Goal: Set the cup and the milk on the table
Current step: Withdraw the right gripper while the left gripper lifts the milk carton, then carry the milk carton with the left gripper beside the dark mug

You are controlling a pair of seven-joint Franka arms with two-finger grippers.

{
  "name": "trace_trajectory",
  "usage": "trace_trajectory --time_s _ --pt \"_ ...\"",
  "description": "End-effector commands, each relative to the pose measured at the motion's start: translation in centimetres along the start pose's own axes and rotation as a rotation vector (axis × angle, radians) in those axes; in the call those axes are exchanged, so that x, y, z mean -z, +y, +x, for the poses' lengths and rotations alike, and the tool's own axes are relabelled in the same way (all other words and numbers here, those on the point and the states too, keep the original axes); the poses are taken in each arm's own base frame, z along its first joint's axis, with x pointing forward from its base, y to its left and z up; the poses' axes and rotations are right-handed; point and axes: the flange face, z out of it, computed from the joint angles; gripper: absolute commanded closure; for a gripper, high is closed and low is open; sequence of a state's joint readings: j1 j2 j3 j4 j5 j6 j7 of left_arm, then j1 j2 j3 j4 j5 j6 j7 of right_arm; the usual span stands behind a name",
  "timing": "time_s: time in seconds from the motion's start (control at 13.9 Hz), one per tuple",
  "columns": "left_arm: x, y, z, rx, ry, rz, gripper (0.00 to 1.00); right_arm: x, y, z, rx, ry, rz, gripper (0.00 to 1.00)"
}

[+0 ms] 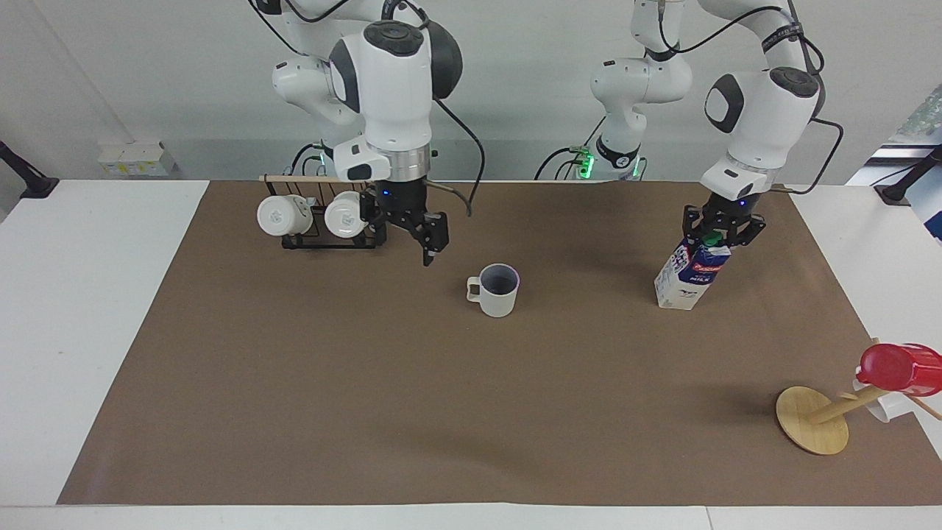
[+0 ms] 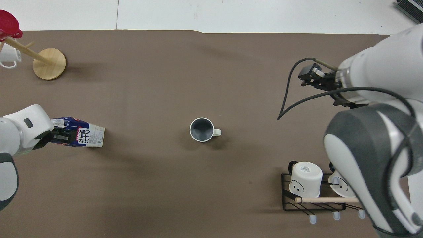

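Cup [image 1: 499, 289] stands upright on the brown paper sheet [image 1: 368, 383] of the table [image 1: 88, 309], about mid-table, open mouth up, grey-blue inside showing. Its handle points toward the right arm's end of the table. Nothing touches it.

Right gripper [image 1: 425, 239] hangs in the air over the paper between the mug rack [image 1: 324, 221] and the cup, well apart from the cup. Jaws empty and wide open; one finger shows pointing down. In the overhead view the right arm [image 2: 373, 132] fills that side of the frame and covers part of the rack.

Milk carton [image 1: 692, 276] sits toward the left arm's end of the table, about as far from the robots as the cup. It stands upright, bottom on the paper. Left gripper [image 1: 720, 228] is at the carton's top, jaws closed around the gable by the green cap [image 1: 709, 238], holding it. Overhead, the carton [image 2: 86, 136] pokes out from under the left gripper [image 2: 61, 136].

Rack holds two white mugs [image 1: 283, 214] on their sides, nearer to the robots than the cup, toward the right arm's end. A round wooden stand [image 1: 812, 420] with a red cup [image 1: 899, 367] on its peg sits farther from the robots than the carton, at the left arm's end.
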State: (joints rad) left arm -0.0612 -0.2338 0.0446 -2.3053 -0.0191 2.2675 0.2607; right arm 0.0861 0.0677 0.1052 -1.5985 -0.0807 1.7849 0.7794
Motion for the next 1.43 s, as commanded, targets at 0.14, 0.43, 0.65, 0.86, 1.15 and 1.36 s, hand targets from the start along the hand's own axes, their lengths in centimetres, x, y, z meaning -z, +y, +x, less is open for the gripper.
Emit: trace_trajectory --time_s 0.14,0.43,0.65,0.86,1.15,1.36 --pt "0.8 0.4 0.5 0.068 0.012 0.006 0.47 1.8 7.4 3.5 0.11 -0.031 0.004 0.0" --pt "1.9 1.2 1.5 0.119 0.025 0.005 0.54 3.6 8.7 3.6 0.148 -0.063 -0.015 0.0" --pt "2.7 1.4 1.8 0.136 0.004 0.0 0.56 4.5 9.1 2.9 0.194 -0.072 -0.023 0.0" --pt "4.8 4.8 3.3 0.183 0.008 -0.017 0.55 4.7 8.8 2.9 0.253 -0.073 -0.022 0.0" --pt "6.8 13.9 5.0 0.271 -0.029 -0.05 0.55 4.7 8.6 2.5 0.252 -0.083 -0.024 0.0" --pt "8.2 19.3 5.2 0.303 -0.02 -0.071 0.55 4.6 9.3 3.0 0.235 -0.085 -0.026 0.0"
